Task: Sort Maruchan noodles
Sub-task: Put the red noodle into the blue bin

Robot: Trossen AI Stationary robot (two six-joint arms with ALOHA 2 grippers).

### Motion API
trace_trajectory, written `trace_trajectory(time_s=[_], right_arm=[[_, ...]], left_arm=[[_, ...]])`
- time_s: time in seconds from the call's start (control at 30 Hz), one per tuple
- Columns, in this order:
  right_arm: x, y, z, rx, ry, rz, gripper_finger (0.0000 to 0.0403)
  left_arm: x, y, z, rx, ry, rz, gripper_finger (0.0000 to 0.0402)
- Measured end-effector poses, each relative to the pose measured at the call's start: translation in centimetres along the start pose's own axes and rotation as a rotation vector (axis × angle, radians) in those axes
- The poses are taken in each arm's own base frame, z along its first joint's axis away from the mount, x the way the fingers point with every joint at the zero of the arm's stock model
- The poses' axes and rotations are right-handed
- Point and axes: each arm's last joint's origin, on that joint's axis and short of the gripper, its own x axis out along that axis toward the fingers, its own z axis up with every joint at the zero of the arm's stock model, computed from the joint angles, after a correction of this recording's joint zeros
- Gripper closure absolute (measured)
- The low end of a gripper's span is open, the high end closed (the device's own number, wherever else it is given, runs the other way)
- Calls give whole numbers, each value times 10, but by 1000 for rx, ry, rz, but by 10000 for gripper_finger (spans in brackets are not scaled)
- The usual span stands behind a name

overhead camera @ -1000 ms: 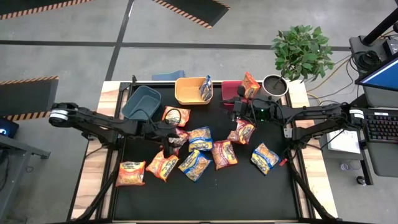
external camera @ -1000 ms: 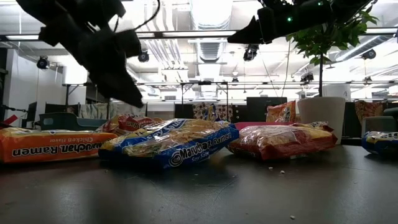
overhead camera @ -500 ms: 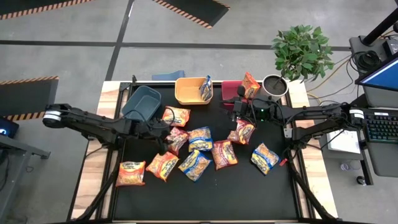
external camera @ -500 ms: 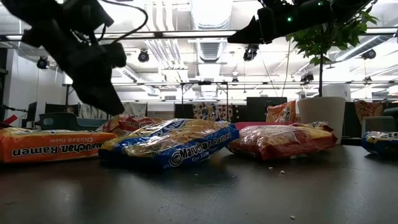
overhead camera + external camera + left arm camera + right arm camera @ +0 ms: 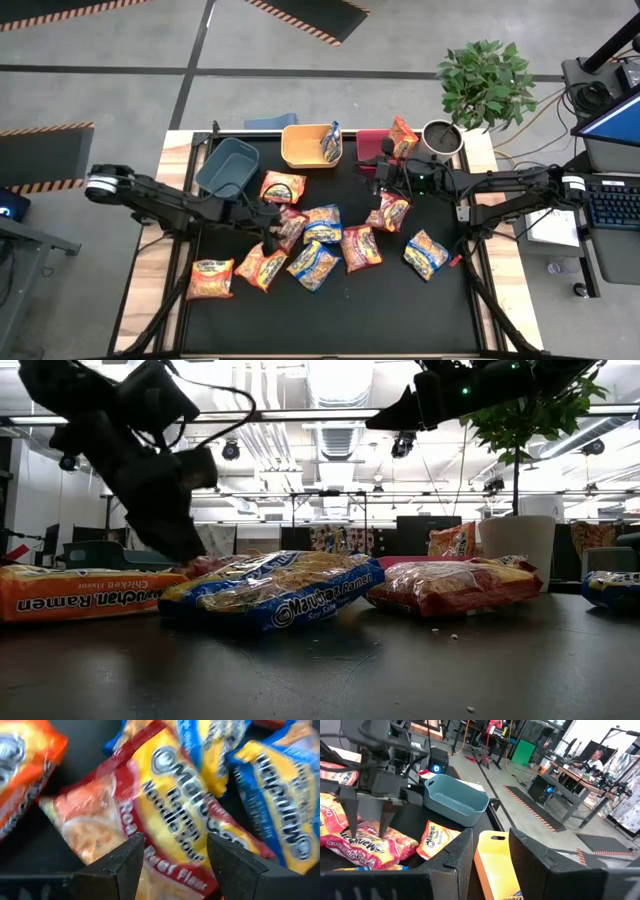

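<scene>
The noodle packets (image 5: pixel 322 224) sit bunched in the middle of the black table (image 5: pixel 330 310), with a few off to the sides — an orange one (image 5: pixel 211 278) near the left edge and a blue-trimmed one (image 5: pixel 427 253) toward the right. The whole front strip of the table is bare, so that's the open room. Along the back edge sit the blue bin (image 5: pixel 228 165), the yellow bin (image 5: pixel 310 146) with a packet standing in it, and the red bin (image 5: pixel 373 146).

The left gripper (image 5: pixel 268 228) is down over the left side of the pile, fingers (image 5: pixel 125 865) spread either side of a red-trimmed packet (image 5: pixel 165 832) lying right under them, not pinching it.

The right gripper (image 5: pixel 372 176) hangs up high just in front of the red bin — fingers (image 5: pixel 455 855) parted with nothing between them.
</scene>
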Motion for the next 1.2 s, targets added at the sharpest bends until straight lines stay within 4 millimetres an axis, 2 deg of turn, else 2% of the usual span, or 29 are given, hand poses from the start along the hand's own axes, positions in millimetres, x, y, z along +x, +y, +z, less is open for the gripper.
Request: trace_trajectory(time_s=[0.27, 0.5, 0.8, 1.03, 1.2], right_arm=[[0, 0, 0, -2, 3, 1, 287], [0, 0, -1, -7, 6, 3, 287], [0, 0, -1, -7, 6, 2, 287], [0, 0, -1, -7, 5, 3, 287], [0, 0, 0, -2, 5, 2, 287]], left_arm=[[-27, -2, 10, -36, -20, -12, 203], [-41, 5, 2, -138, -21, 13, 183], [-26, 18, -24, -204, -81, 51, 142], [-15, 26, -43, -266, -153, 7, 148], [-10, 27, -47, -269, -147, 12, 159]])
